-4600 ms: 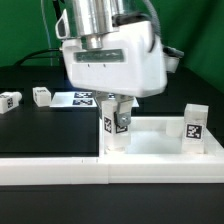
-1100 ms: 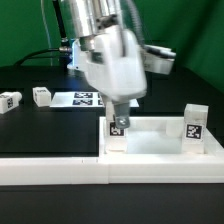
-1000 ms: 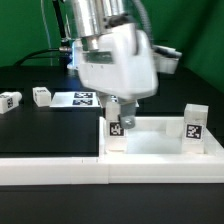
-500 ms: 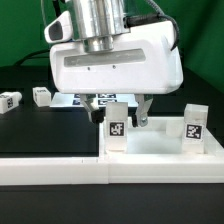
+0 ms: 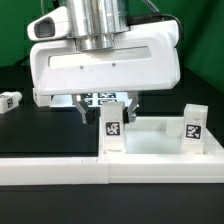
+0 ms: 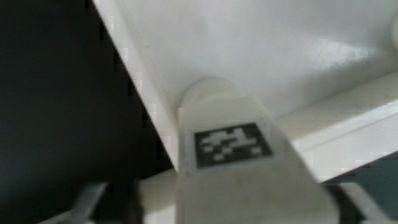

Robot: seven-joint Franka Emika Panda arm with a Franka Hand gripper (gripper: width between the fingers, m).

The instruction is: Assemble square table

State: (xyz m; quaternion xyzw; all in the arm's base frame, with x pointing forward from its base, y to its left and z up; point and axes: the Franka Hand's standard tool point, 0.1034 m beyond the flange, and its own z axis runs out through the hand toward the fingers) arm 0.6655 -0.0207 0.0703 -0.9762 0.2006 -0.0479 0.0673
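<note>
In the exterior view, the gripper (image 5: 110,110) is filling the upper middle of the frame, its broad white body hanging over the scene. The table top (image 5: 155,143) is lying in the lower right of the frame, sitting against the long white wall (image 5: 60,168) that is running along the bottom. A corner leg (image 5: 113,128) is standing upright just below the centre, at the table top's corner on the exterior view's left, its tag facing the camera. The two fingers (image 5: 85,108) are reaching down on either side of this leg's upper end. The jaws are standing fairly wide, with a gap showing on the left side, so they are gripping nothing. A second leg (image 5: 193,126) is standing upright near the right edge. A loose leg (image 5: 10,100) is lying on the black table (image 5: 40,130) at the left edge. The marker board (image 5: 105,97) is peeking out behind the fingers.

In the wrist view, the corner leg (image 6: 231,150) is filling the middle, tag showing. The blurred grey fingers (image 6: 86,205) are flanking it. The table top (image 6: 267,50) is spreading beyond it, beside the black table (image 6: 54,100).
</note>
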